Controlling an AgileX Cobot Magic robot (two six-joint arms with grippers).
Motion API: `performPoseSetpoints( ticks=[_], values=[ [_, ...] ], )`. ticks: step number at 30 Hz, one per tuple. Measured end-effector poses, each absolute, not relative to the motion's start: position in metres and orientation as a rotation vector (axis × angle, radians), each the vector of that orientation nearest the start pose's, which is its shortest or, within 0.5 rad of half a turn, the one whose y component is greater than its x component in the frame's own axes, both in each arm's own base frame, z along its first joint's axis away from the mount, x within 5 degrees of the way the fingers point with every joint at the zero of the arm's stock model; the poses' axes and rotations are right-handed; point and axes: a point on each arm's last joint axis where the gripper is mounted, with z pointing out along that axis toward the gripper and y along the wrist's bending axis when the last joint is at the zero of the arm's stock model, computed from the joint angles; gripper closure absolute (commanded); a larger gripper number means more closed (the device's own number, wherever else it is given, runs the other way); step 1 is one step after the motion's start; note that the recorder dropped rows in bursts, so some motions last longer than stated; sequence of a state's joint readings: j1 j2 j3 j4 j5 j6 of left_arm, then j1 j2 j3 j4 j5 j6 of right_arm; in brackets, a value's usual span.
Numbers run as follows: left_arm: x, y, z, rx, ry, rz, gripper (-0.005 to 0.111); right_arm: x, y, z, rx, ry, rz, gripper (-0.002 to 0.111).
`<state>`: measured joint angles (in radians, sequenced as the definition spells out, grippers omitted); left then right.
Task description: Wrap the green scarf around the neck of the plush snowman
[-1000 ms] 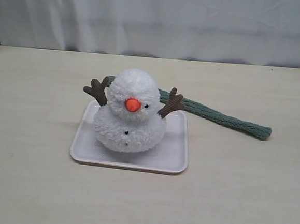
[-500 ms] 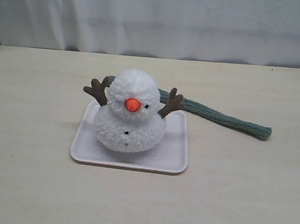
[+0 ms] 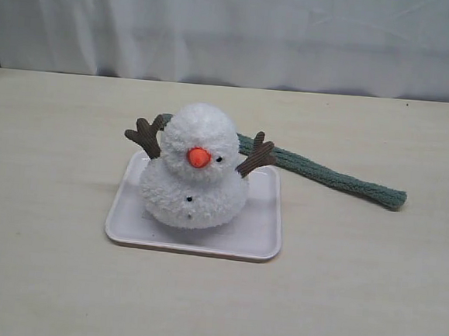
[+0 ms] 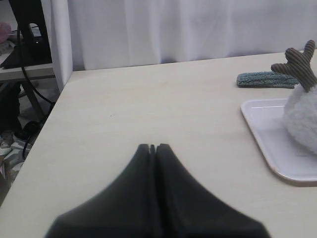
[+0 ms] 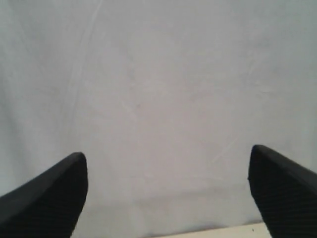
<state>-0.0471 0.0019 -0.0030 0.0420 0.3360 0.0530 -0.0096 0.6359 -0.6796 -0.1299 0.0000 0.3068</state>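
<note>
We're basically at square one here: the green scarf [image 3: 325, 176] lies flat on the table [image 3: 354, 295] behind the tray [image 3: 264, 237], and nothing's around the plush snowman's neck [image 3: 179, 172] yet. Our left gripper [image 4: 152, 147] is pinched together and empty; the right gripper [image 5: 167, 152] gapes wide, holding nothing.

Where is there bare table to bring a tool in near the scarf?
In the exterior view, bare table lies wide left of the tray, all along its front, and right of it, in front of the green scarf. Another bare strip runs between scarf and curtain. It is crowded behind the snowman, where the scarf passes close to its twig arms.
</note>
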Motion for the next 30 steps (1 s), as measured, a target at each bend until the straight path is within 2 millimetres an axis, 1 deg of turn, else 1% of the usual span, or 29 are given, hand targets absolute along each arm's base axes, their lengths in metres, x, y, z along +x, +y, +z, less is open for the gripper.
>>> performPoseSetpoints(
  ticks=[1,3,6,9,12,15,19,22,26,28,30],
  values=[
    [0.054,-0.001,0.184,0.117,1.815,0.045,0.107,0.148,-0.002,0.394,0.132,1.481,0.121,0.029],
    [0.054,-0.001,0.184,0.117,1.815,0.045,0.107,0.170,-0.003,0.397,0.133,1.550,0.103,0.030],
    [0.054,-0.001,0.184,0.117,1.815,0.045,0.107,0.203,-0.005,0.394,0.124,1.695,0.051,0.031],
    [0.054,-0.001,0.184,0.117,1.815,0.045,0.107,0.242,-0.007,0.382,0.123,1.886,0.002,0.031],
    [0.054,-0.001,0.184,0.117,1.815,0.045,0.107,0.275,-0.009,0.367,0.109,2.066,-0.049,0.031],
    [0.054,-0.001,0.184,0.117,1.815,0.045,0.107,0.303,-0.011,0.352,0.072,2.219,-0.100,0.031],
    [0.054,-0.001,0.184,0.117,1.815,0.045,0.107,0.337,-0.012,0.325,0.009,2.342,-0.135,0.031],
    [0.054,-0.001,0.184,0.117,1.815,0.045,0.107,0.357,-0.009,0.298,-0.067,2.398,-0.124,0.031],
    [0.054,-0.001,0.184,0.117,1.815,0.045,0.107,0.382,-0.005,0.252,-0.171,2.463,-0.086,0.031],
    [0.054,-0.001,0.184,0.117,1.815,0.045,0.107,0.392,-0.002,0.228,-0.226,2.501,-0.078,0.031],
    [0.054,-0.001,0.184,0.117,1.815,0.045,0.107,0.398,0.000,0.209,-0.256,2.541,-0.073,0.031]
  ],
)
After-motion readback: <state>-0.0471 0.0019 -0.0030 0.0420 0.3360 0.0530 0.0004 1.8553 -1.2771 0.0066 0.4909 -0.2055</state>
